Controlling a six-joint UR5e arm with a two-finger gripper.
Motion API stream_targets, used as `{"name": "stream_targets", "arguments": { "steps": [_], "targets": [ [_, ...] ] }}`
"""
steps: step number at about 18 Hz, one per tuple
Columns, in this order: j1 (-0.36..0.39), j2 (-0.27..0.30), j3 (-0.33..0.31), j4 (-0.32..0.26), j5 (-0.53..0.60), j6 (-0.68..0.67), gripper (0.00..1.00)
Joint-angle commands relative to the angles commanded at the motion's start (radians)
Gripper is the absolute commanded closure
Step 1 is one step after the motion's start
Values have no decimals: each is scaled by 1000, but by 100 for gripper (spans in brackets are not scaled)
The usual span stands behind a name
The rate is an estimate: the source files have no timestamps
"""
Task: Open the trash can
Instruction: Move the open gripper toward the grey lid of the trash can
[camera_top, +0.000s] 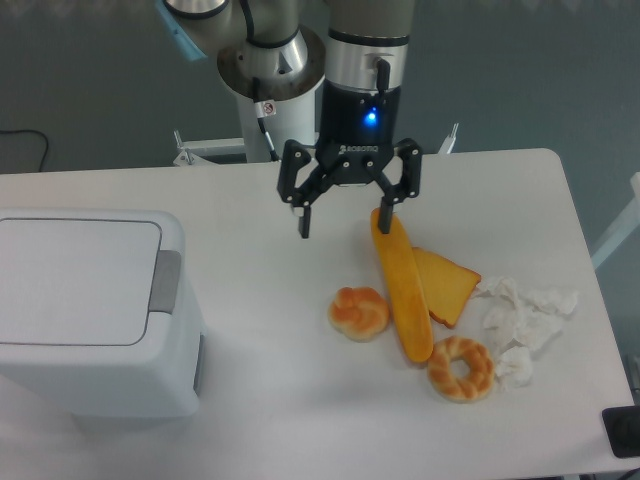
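1 trash can (90, 310), lid down. Gripper (345, 225) spread wide, empty. 4 bread pcs (402, 285), 1 tissue wad (522, 325).

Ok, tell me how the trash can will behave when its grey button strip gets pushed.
The trash can is broad, boxy and sits flat on the table, so it probably won't tip. It looks like hollow plastic, so a sideways shove might slide it. The grey strip faces sideways, so a press on it might slide the can.

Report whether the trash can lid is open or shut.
Shut. The flat lid lies level on the trash can, with no gap showing along its edge. The gripper hangs open over the table, well to the can's right.
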Motion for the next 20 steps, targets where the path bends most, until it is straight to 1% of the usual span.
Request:
{"name": "stream_targets", "arguments": {
  "steps": [5, 10, 20],
  "targets": [
    [-48, -26, 22, 0, -2, -64, 0],
    [-84, -45, 25, -2, -8, -71, 0],
    [-106, -51, 12, 0, -11, -69, 0]
  ]
}}
